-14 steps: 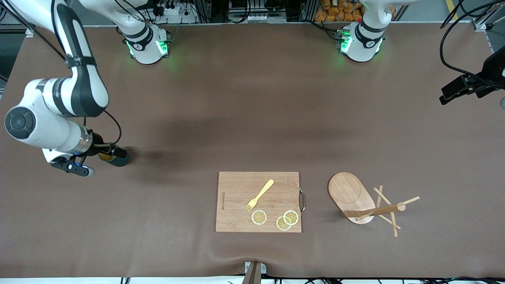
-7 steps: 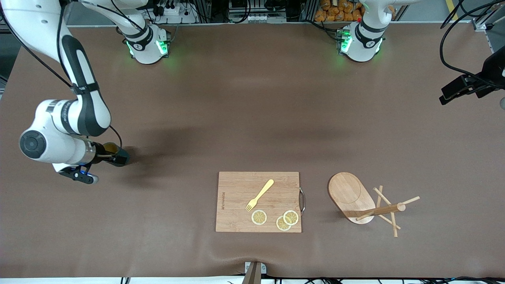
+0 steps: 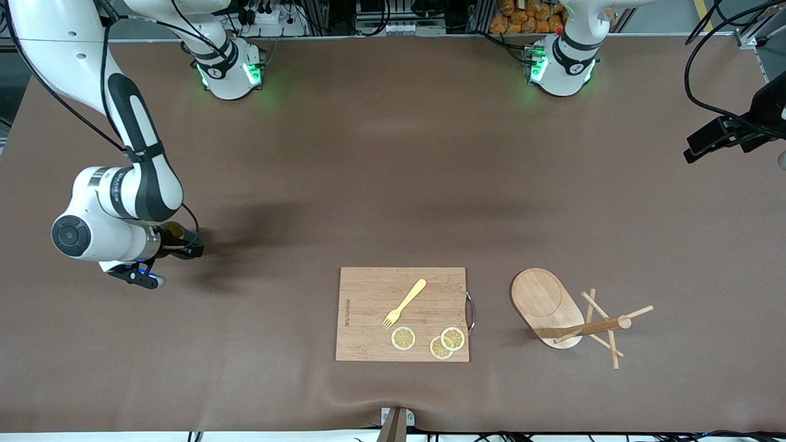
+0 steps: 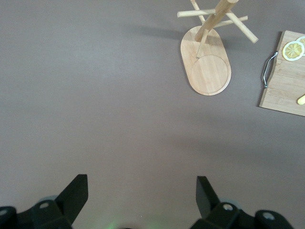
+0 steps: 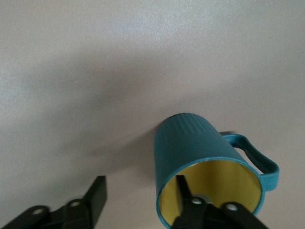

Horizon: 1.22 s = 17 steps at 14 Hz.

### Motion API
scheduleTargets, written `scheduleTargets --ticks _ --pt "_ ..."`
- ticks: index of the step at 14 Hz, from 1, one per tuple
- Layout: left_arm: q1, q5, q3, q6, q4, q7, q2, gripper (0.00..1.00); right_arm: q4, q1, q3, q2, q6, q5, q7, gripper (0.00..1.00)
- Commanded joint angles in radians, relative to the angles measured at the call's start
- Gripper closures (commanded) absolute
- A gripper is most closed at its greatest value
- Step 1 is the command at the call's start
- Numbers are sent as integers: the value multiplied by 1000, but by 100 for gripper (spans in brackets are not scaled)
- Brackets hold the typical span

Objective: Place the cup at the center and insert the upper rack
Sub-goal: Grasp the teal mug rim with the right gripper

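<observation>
The dark teal cup (image 5: 198, 148) with a yellow inside stands upright on the brown table toward the right arm's end; little of it shows in the front view (image 3: 174, 231). My right gripper (image 5: 140, 187) is open at its rim, one finger (image 5: 183, 191) inside the cup and the other outside the ribbed wall; in the front view (image 3: 179, 242) it is low at the cup. The wooden upper rack (image 3: 549, 307) stands on its oval base toward the left arm's end, also in the left wrist view (image 4: 206, 64). My left gripper (image 4: 140, 183) is open and empty, waiting high over the table's left-arm end (image 3: 700, 147).
A rectangular wooden cutting board (image 3: 368, 344) lies near the front camera between the cup and the rack, with a yellow fork (image 3: 405, 302) and three lemon slices (image 3: 403, 338) on it. Its metal handle (image 3: 471, 312) faces the rack.
The right arm's wrist and elbow have swung toward the table's middle while its gripper came down to the cup's rim. The left arm has not moved.
</observation>
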Motion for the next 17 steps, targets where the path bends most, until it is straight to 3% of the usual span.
scheduleTargets --ticks 1,8,12,14,17 --pt "-4 16 1 2 6 0 -1 0 -10 -12 9 2 10 13 -3 100" --pt "-2 16 2 -5 8 2 -11 0 -4 -7 7 -9 -5 13 4 100" --pt "-6 14 -2 -11 6 0 -14 0 33 16 12 -56 -97 13 29 100" --pt "-6 14 -2 -9 6 0 -12 0 36 56 17 -95 -122 25 91 100" --pt "-6 13 -4 -9 6 0 -11 0 34 168 17 -144 -148 111 190 100"
